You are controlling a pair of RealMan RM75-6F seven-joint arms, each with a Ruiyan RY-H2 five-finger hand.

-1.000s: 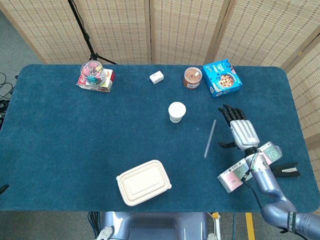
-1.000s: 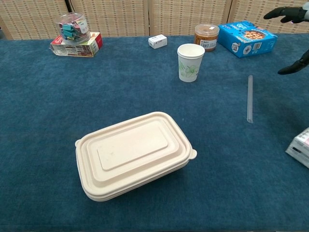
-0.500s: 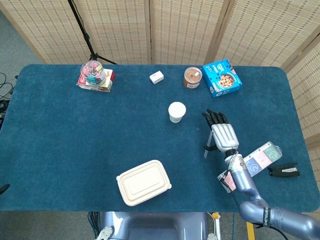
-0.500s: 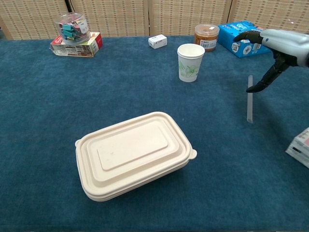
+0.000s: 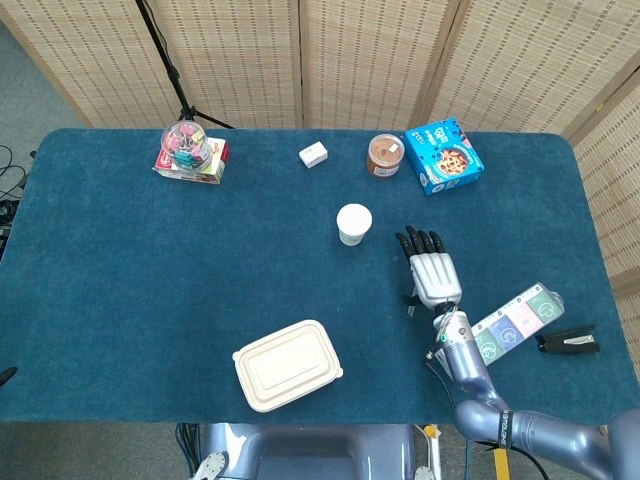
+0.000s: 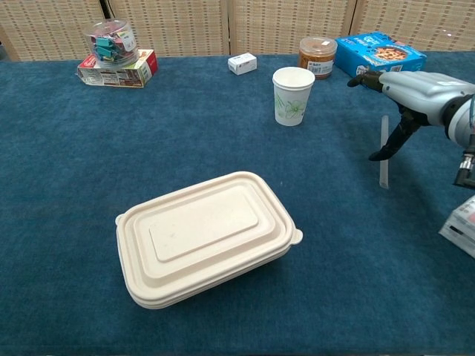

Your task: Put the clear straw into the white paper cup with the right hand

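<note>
The white paper cup (image 5: 353, 223) (image 6: 292, 95) stands upright near the middle of the blue table. The clear straw (image 6: 384, 155) lies flat to the cup's right; in the head view my right hand (image 5: 429, 270) covers it. That hand (image 6: 407, 95) hovers flat over the straw with fingers spread and the thumb pointing down beside it, holding nothing. The left hand is out of view but for a fingertip at the head view's left edge.
A lidded beige food container (image 5: 287, 365) (image 6: 207, 235) sits at the front. Along the back are a jar of clips on a box (image 5: 190, 150), a small white box (image 5: 313, 154), a brown jar (image 5: 384, 154) and a blue box (image 5: 444, 155). A card (image 5: 512, 324) and black object (image 5: 568, 343) lie right.
My right hand has moved left and down from the table's right side until it is over the straw. The straw and cup have not moved.
</note>
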